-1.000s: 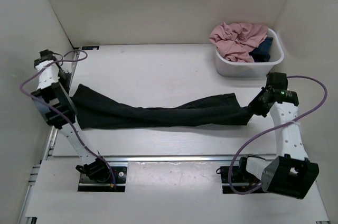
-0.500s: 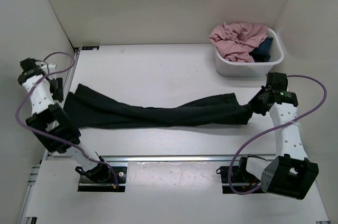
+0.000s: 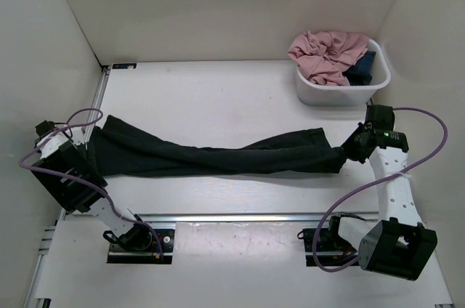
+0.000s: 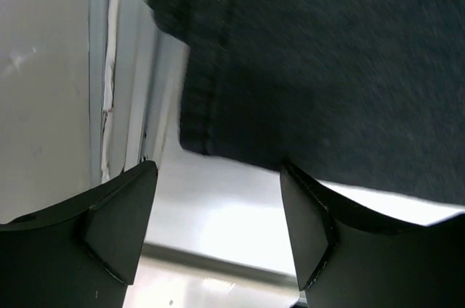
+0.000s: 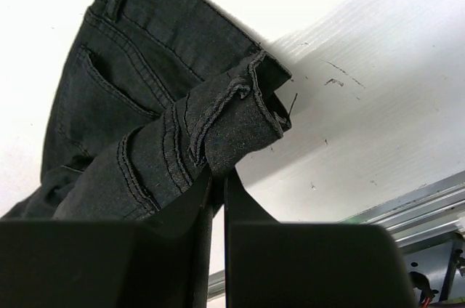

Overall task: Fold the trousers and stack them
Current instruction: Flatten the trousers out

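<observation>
The black trousers (image 3: 218,157) lie stretched across the table from left to right, the two legs twisted together in the middle. My right gripper (image 5: 218,177) is shut on a bunched fold of the waistband (image 5: 240,115), close to a back pocket, at the trousers' right end (image 3: 338,157). My left gripper (image 4: 218,228) is open at the left table edge with only bare table between its fingers. The leg hem (image 4: 218,134) lies just beyond the fingertips. In the top view the left arm (image 3: 58,152) is beside the trousers' left end.
A white tub (image 3: 341,95) at the back right holds a pink garment (image 3: 327,52) and a small dark blue garment (image 3: 361,70). White walls close in the left, back and right. A metal rail (image 3: 240,217) runs along the near edge.
My left gripper has opened and let go of the leg end. The left arm has swung down and toward the near left. The right gripper kept its hold.
</observation>
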`<control>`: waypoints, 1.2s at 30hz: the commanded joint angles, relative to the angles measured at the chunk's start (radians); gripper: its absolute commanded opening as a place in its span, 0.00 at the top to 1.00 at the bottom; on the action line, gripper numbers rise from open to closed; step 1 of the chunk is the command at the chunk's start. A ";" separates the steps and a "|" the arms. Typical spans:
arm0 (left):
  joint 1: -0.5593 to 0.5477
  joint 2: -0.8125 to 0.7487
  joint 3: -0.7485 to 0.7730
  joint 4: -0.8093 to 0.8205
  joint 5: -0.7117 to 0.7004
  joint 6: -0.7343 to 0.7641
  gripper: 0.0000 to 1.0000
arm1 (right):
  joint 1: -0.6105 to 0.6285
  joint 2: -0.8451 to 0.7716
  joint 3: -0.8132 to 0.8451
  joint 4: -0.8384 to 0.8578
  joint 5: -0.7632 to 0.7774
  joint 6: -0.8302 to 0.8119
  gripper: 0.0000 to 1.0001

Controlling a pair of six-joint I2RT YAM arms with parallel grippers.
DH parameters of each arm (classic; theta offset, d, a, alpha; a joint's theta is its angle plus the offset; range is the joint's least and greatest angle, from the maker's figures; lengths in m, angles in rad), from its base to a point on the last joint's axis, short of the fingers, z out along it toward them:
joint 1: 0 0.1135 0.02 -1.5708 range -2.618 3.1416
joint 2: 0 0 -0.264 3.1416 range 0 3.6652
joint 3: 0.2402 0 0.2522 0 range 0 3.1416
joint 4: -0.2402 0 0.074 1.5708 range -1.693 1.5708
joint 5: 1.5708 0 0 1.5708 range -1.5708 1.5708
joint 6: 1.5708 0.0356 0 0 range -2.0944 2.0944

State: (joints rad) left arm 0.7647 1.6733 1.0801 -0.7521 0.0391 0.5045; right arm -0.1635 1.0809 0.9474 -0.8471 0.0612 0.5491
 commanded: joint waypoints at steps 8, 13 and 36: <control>0.028 0.104 0.037 0.030 0.202 -0.050 0.23 | -0.005 -0.039 -0.071 0.040 0.012 -0.025 1.00; 0.028 0.137 0.070 -0.006 0.289 -0.029 0.75 | -0.005 -0.016 -0.071 0.059 0.012 -0.015 1.00; 0.114 -0.157 0.149 -0.329 -0.123 0.400 0.86 | -0.171 -0.028 0.219 -0.194 -0.060 -0.078 1.00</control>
State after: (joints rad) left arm 0.8242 1.6115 1.3403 -1.1770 0.0772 0.7975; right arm -0.3126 1.1576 1.2678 -1.0149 -0.0933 0.5037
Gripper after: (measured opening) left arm 0.206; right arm 0.060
